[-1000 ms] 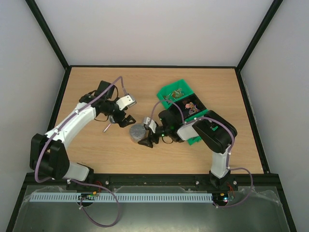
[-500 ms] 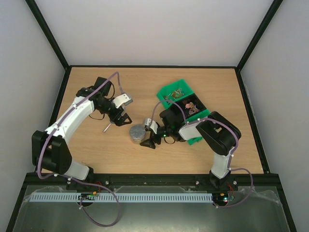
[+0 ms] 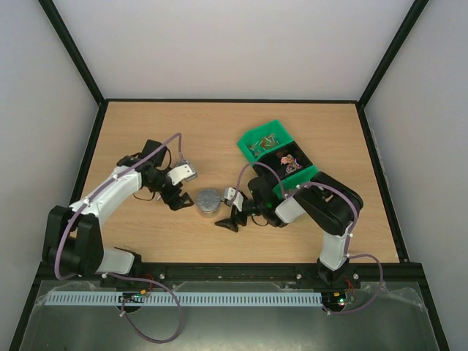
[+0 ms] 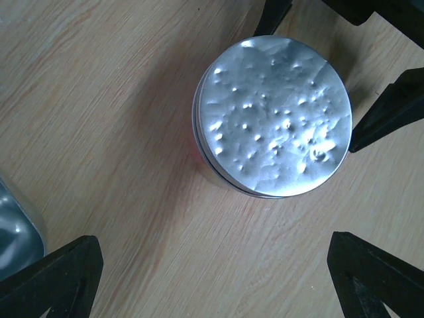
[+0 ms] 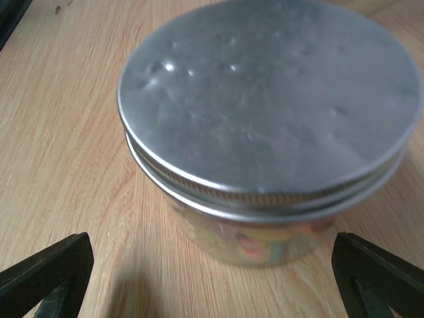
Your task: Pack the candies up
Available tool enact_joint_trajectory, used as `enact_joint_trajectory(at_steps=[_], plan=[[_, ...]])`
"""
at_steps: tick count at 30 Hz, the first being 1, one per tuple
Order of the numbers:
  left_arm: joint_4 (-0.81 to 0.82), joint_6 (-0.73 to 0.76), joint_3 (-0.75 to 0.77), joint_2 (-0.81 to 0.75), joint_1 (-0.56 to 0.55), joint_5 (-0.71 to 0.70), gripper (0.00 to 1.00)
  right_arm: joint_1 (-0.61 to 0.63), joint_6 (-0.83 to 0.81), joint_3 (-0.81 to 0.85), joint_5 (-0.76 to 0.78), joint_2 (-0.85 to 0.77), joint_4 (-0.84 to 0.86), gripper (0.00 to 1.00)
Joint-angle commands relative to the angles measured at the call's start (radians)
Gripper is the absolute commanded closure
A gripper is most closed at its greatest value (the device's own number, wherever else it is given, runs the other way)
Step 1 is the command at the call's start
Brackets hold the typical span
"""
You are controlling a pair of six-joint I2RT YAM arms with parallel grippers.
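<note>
My left fingers (image 4: 59,278) and right fingers (image 5: 53,271) gape empty, so I centre them on the silver-lidded clear round jar (image 5: 192,225) of mixed-colour candies (image 5: 265,245) before squeezing.

1 high overhead view, 2 close wrist views, all on the jar (image 4: 271,116).

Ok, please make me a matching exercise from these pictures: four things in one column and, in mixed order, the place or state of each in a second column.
Things:
1 lid
2 green bins
3 left arm's fingers
4 right arm's fingers

Descriptions:
A open, at the near right of the jar
B silver, dented, on the jar
C open, at the left of the jar
D holding loose candies, behind the right arm

Pairs: 1-B; 2-D; 3-C; 4-A
</note>
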Motion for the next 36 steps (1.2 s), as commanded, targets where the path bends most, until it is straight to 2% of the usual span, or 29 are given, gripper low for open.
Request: enact_joint_trajectory(at_steps=[1,11,20,26,36], plan=[[0.086,0.058,-0.053,-0.068,-0.021,-0.003,0.05,0.040,-0.012,-0.026,0.047,0.028,0.143,0.01],[0.276,0.037,-0.214,-0.209,-0.101,-0.003,0.03,0.058,0.061,-0.060,0.112,0.051,0.246,0.00],[0.340,-0.021,-0.251,-0.193,-0.121,-0.018,0.05,0.058,0.169,-0.040,0.128,0.136,0.401,0.02],[0.393,-0.057,-0.269,-0.177,-0.180,-0.060,0.05,0.082,0.158,-0.013,0.101,0.151,0.406,0.02],[0.414,-0.070,-0.268,-0.146,-0.211,-0.085,0.06,0.096,0.164,0.038,0.121,0.217,0.431,0.01]])
